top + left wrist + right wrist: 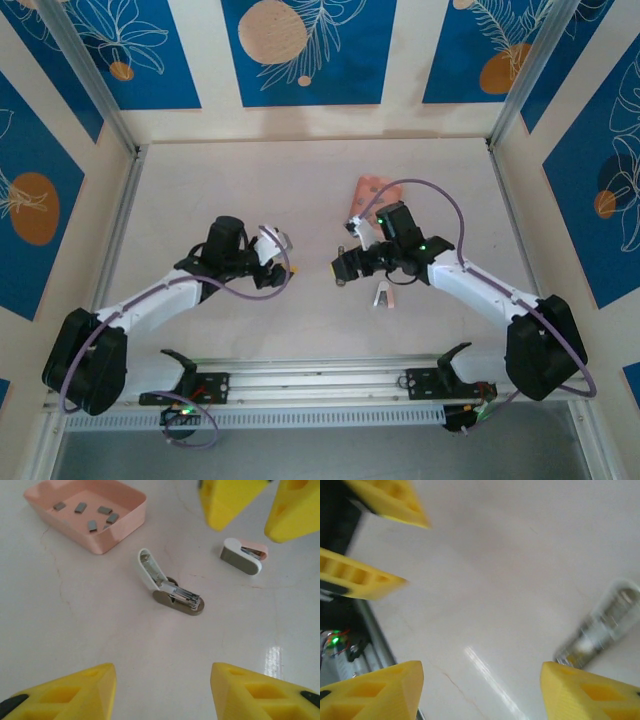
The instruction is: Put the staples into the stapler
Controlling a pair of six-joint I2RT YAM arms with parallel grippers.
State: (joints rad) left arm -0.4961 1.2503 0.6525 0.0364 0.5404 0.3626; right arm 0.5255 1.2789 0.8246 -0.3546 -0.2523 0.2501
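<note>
A pale glossy desk (75, 630) is seen. A salmon-pink tray (125, 517) is set on it, an opened white-and-grey stapler (172, 592) is laid nearby, and a smaller closed stapler (242, 557) is placed farther off.

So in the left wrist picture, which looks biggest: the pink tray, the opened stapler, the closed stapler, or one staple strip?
Pink tray, opened stapler, closed stapler, one staple strip. The closed stapler lies farther away, so those two may really match.
</note>
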